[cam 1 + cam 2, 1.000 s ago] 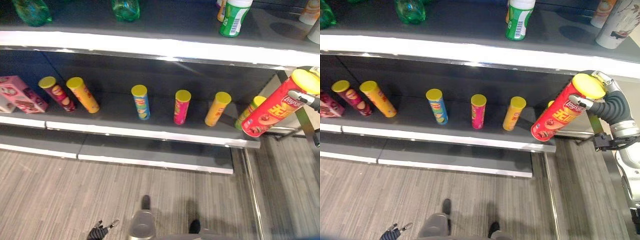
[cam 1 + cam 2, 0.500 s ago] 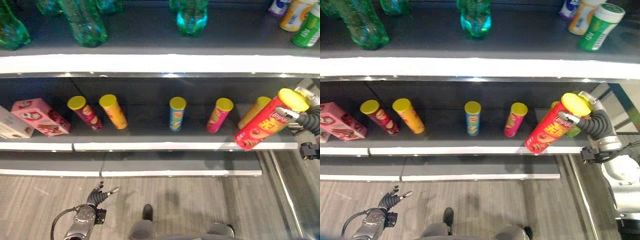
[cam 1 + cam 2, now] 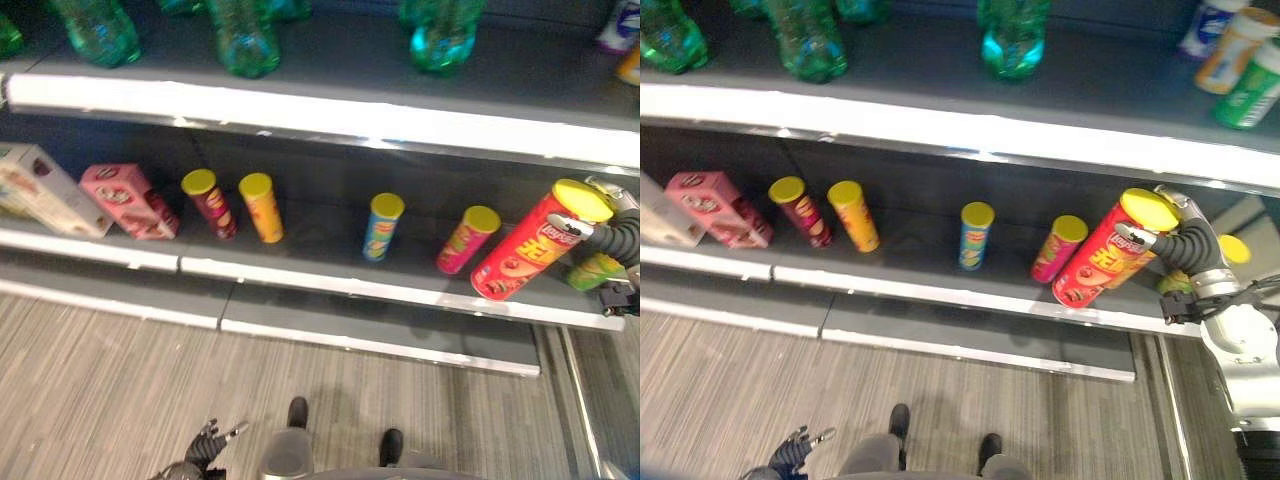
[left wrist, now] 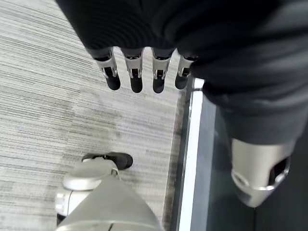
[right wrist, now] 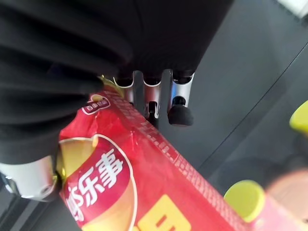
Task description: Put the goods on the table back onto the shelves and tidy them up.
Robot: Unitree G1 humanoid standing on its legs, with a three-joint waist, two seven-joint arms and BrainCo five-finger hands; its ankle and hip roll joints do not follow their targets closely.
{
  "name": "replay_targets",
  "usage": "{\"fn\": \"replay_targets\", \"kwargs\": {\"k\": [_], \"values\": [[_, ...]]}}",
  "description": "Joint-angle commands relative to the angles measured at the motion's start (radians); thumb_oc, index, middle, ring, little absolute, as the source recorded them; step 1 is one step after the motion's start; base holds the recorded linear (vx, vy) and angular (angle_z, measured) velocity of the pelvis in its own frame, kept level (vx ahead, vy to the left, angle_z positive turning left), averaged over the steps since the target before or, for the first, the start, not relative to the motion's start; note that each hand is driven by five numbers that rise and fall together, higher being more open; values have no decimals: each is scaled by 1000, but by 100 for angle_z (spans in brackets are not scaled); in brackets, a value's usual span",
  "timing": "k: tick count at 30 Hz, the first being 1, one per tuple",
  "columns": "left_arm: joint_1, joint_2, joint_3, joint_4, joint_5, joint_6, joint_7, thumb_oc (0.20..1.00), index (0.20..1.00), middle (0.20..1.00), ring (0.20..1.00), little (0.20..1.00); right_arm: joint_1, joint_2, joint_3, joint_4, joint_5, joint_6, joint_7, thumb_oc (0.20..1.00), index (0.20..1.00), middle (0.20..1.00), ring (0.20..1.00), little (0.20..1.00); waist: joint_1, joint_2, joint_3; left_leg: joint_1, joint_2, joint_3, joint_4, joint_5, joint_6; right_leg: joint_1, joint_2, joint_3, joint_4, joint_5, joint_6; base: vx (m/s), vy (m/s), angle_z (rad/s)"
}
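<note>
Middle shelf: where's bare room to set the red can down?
The widest bare patch lies between the orange can and the blue can. A narrower gap sits between the blue can and the pink can. The right end is crowded where the right hand holds the red can.

Head stereo pair looks steeply down from above and forward at the shelves (image 3: 330, 290) and the floor (image 3: 90, 380); both eyes share the lower shelf's row of canisters, the right eye set slightly rightward. Left wrist camera sits close behind the left hand (image 4: 144, 72), facing the floor. Right wrist camera looks along the right hand (image 5: 159, 91) from very near, onto the red canister (image 5: 139, 178).
</note>
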Motion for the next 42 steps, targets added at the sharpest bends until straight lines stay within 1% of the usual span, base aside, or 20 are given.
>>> {"fn": "replay_targets", "kwargs": {"k": [1,3,4,5,6,8,11,12,13,15,17,18,19,21,24,27,30,32,34,42], "values": [[-30,71,6,-30,17,-23,8,1000,1000,1000,1000,1000,-43,-37,-32,-67,-4,-35,-17,200,200,200,200,200,-12,-48,-9,10,150,-22,66,-58,-43,-55,-26,23,60,-44,34,62,279,-16],[-30,83,-1,-38,24,-26,16,1000,1000,1000,1000,1000,-44,-43,-24,-75,-2,-39,-15,200,200,200,200,200,-26,-31,-21,27,224,-73,27,-7,-66,-58,-43,43,57,-50,56,122,354,1],[-29,87,-3,-40,26,-29,20,1000,1000,1000,1000,1000,-44,-45,-20,-77,5,-40,-8,200,200,200,200,200,-32,-17,-29,49,249,-90,-4,4,-81,-58,-54,55,58,-53,66,146,404,10],[-28,90,-10,-46,32,-26,20,1000,1000,1000,1000,1000,-48,-45,-20,-80,8,-40,-10,200,200,200,200,200,-33,-2,-32,52,252,-124,-16,19,-93,-54,-59,67,53,-52,75,217,579,-30],[-38,95,-29,-35,57,-31,20,1000,1000,1000,1000,1000,-38,-50,-41,-85,6,-41,-9,200,200,200,200,200,-50,25,-50,75,234,-131,-57,-18,-111,-37,-100,70,46,-31,101,202,570,-35],[-53,106,-46,-35,87,-33,19,1000,1000,1000,1000,1000,-42,-45,-51,-78,-9,-32,-14,200,200,200,200,200,-56,34,-53,85,188,-98,-60,-54,-115,-50,-163,78,53,19,129,111,513,-8],[-73,124,-52,-49,87,-33,24,1000,1000,1000,1000,1000,-63,-7,-49,-76,-28,-27,-35,200,200,200,200,200,-59,35,-39,119,111,-61,-94,-100,-70,-123,-250,112,111,110,157,-17,392,-3],[-80,129,-49,-48,77,-31,30,1000,1000,1000,1000,1000,-84,7,-31,-68,-36,-30,-47,200,200,200,200,200,-59,40,-24,122,91,-51,-101,-101,-56,-155,-272,110,140,165,157,-99,338,-16],[-88,134,-42,-51,66,-30,34,1000,1000,1000,1000,1000,-107,21,-10,-67,-46,-28,-56,200,200,200,200,200,-58,44,-14,127,78,-38,-111,-101,-42,-188,-280,106,168,177,145,-118,283,-14],[-90,142,-32,-55,60,-32,39,1000,1000,1000,1000,1000,-141,35,21,-63,-57,-33,-66,200,200,200,200,200,-52,57,0,132,72,-5,-122,-99,-29,-222,-268,64,208,144,124,-99,238,-36],[-87,142,-27,-55,51,-32,39,1000,1000,1000,1000,1000,-171,29,45,-58,-64,-34,-68,200,200,200,200,200,-52,59,20,123,63,6,-111,-97,-20,-251,-217,59,230,108,116,-84,139,-24],[-89,139,-27,-49,45,-32,40,1000,1000,1000,1000,1000,-189,21,59,-54,-64,-37,-72,200,200,200,200,200,-52,60,36,121,61,12,-102,-103,-19,-265,-178,66,231,81,108,-55,44,-31],[-87,137,-24,-35,43,-32,41,1000,1000,1000,1000,1000,-186,25,62,-51,-60,-41,-74,200,200,200,200,200,-45,55,40,113,54,12,-86,-113,-20,-246,-162,67,202,55,105,-47,7,-37],[-91,132,-22,-28,36,-29,43,1000,1000,1000,1000,1000,-212,8,76,-43,-83,-40,-86,200,200,200,200,200,-51,47,55,75,49,2,-46,-114,-19,-261,-137,118,176,58,101,-48,-45,-5],[-91,116,-28,-19,23,-32,48,1000,1000,1000,1000,1000,-253,3,103,-61,-102,-42,-100,200,200,200,200,200,-36,29,66,24,61,-3,9,-120,-27,-255,-136,119,148,62,98,-44,-97,3],[-87,105,-51,-28,28,-28,49,1000,1000,1000,1000,1000,-297,-22,139,-86,-149,-44,-108,200,200,200,200,200,-30,36,72,-16,88,-31,23,-107,-40,-261,-133,88,154,50,94,-30,-109,7],[-90,104,-64,-38,30,-28,50,1000,1000,1000,1000,1000,-330,-25,165,-93,-169,-46,-116,200,200,200,200,200,-26,40,79,-31,94,-40,24,-103,-44,-269,-135,75,165,43,94,-48,-64,26],[-92,108,-69,-47,25,-28,57,1000,1000,1000,1000,1000,-376,-33,197,-94,-191,-47,-126,200,200,200,200,200,-17,48,96,-50,99,-50,35,-100,-48,-287,-142,67,186,40,95,-79,-51,25],[-90,122,-76,-65,11,-33,68,1000,1000,1000,1000,1000,-452,-44,238,-102,-221,-51,-148,200,200,200,200,200,1,72,128,-98,100,-65,63,-96,-58,-322,-156,60,232,26,94,-99,-52,21],[-103,122,-84,-27,12,-29,81,1000,1000,1000,1000,1000,-549,-12,284,-90,-255,-47,-191,200,200,200,200,200,24,110,151,-146,96,-86,85,-92,-61,-367,-176,56,293,2,91,-35,-21,18]]}}
